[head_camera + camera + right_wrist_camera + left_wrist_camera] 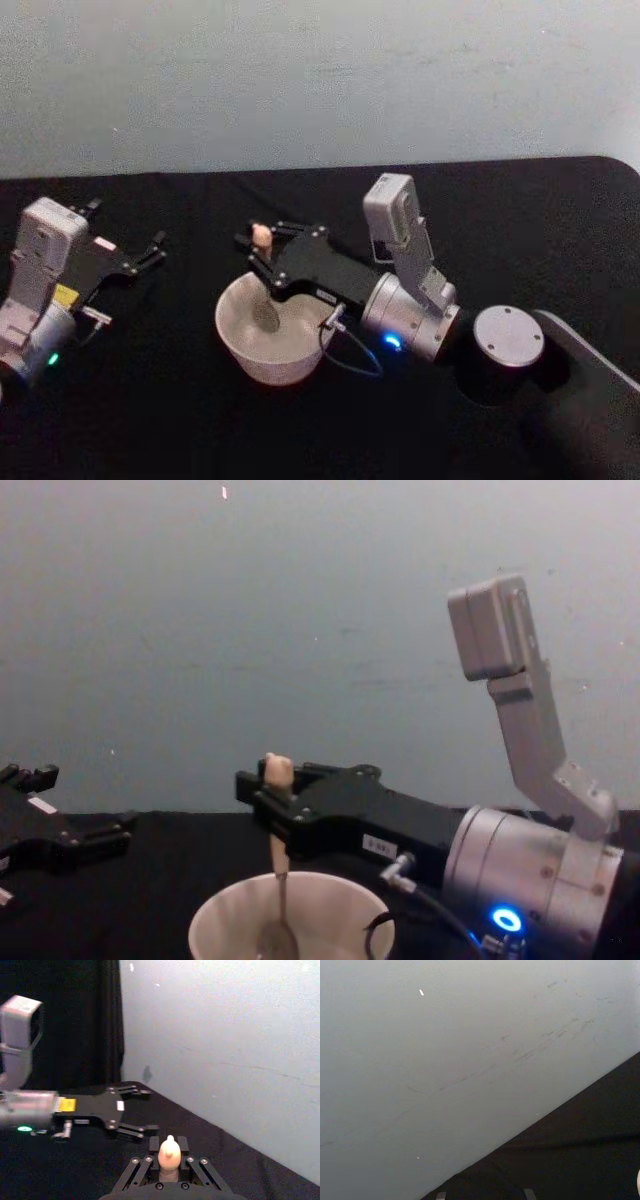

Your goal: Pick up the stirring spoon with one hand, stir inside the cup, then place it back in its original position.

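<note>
The cream-white cup [240, 350] [225, 920] stands on the black table in front of me. My right gripper [262, 248] [169, 1144] [275, 802] reaches in from the right and hovers over the cup's far rim, shut on the stirring spoon's pale handle. The bear head [261, 237] [169, 1152] [277, 769] pokes up above the fingers. The thin stem hangs straight down and the dark bowl [268, 318] [277, 942] sits inside the cup. My left gripper [152, 252] [144, 1110] [85, 810] rests open over the table at the left, apart from the cup. The spoon's original position is out of view.
A pale wall [320, 80] rises behind the table's far edge. The right arm's grey-capped joint [508, 337] sits low at the right, and a dark cable [352, 362] loops beside the cup's right wall. Bare black table [150, 400] lies in front of the cup.
</note>
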You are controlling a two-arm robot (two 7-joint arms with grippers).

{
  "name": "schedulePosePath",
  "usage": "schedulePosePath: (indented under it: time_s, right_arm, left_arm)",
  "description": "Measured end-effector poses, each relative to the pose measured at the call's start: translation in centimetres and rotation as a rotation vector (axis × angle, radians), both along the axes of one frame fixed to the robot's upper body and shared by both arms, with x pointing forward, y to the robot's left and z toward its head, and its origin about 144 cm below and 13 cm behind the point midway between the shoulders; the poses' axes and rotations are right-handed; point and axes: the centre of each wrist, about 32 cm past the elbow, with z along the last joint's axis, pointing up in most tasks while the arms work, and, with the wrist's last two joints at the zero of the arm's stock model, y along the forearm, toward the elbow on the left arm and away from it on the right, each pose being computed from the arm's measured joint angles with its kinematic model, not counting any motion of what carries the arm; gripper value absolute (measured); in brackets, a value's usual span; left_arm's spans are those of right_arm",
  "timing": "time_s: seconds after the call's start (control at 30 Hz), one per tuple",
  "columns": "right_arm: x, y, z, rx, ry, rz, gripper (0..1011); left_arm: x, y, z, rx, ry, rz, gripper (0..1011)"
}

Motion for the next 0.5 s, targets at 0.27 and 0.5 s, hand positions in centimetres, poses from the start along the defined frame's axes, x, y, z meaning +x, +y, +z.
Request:
schedulePosePath:
  time_s: [0.27,0.5]
  right_arm:
    - [0.50,-0.79,0.02,-0.003,-0.002,-0.036,211]
    - [0.38,-1.02,-0.07,-0.004,-0.001,-0.040,211]
  left_arm:
    - [0.00,0.00,0.00,0.000,0.000,0.000,1001]
    - [0.00,0.00,0.00,0.000,0.000,0.000,1001]
